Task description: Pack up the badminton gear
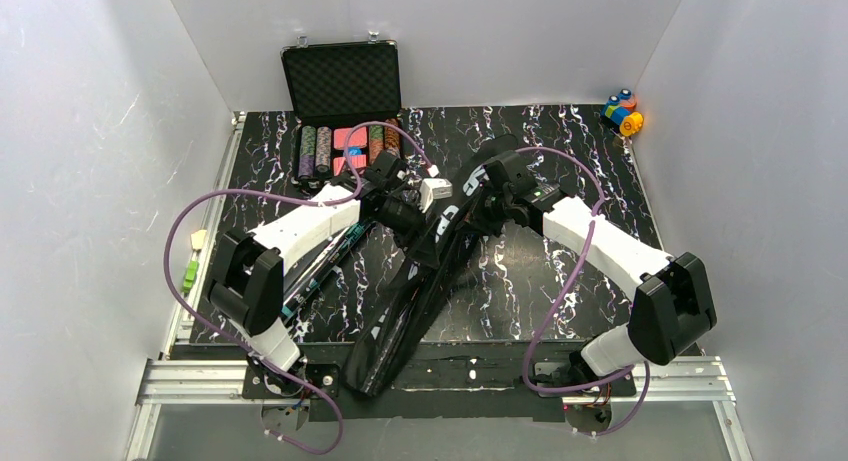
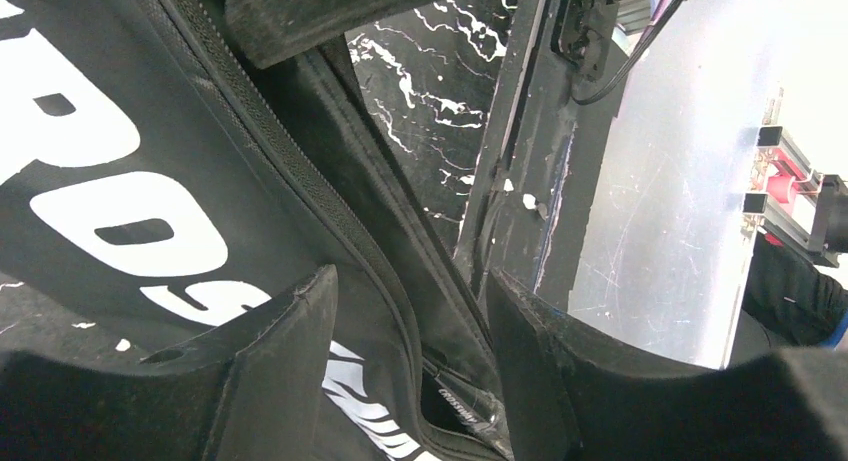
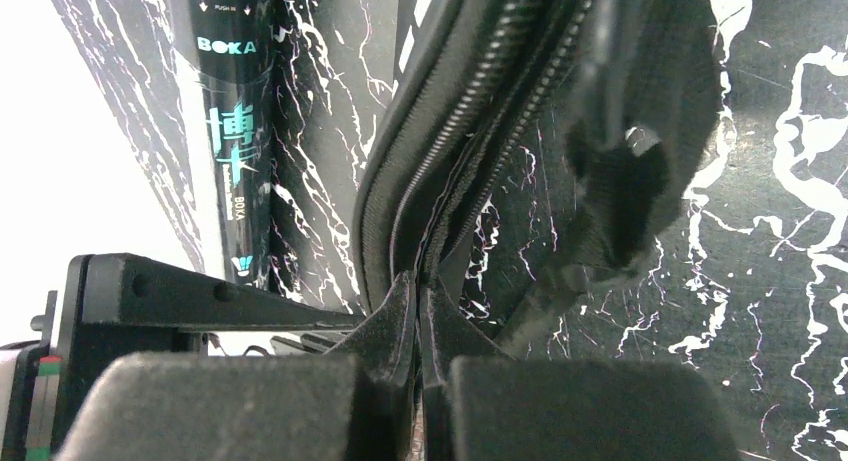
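Observation:
The black racket bag (image 1: 420, 281) with white lettering lies diagonally across the marbled table. My left gripper (image 1: 408, 219) hovers over its middle part. In the left wrist view the left gripper (image 2: 410, 276) is open, its fingers astride the bag's (image 2: 130, 181) zipper seam without pinching it. In the gap of the seam shows a glossy black part (image 2: 470, 406) with small lettering. My right gripper (image 3: 420, 281) is shut on the bag's zipper edge (image 3: 450, 151), and stands at the bag's right side (image 1: 483, 209). The black tube with teal print (image 3: 235, 131) lies left of the bag, partly under my left arm (image 1: 318, 276).
An open black case of poker chips (image 1: 340, 111) stands at the back left. Colourful toy blocks (image 1: 622, 111) sit in the back right corner. Small green and yellow items (image 1: 190, 271) lie off the table's left edge. White walls close in three sides.

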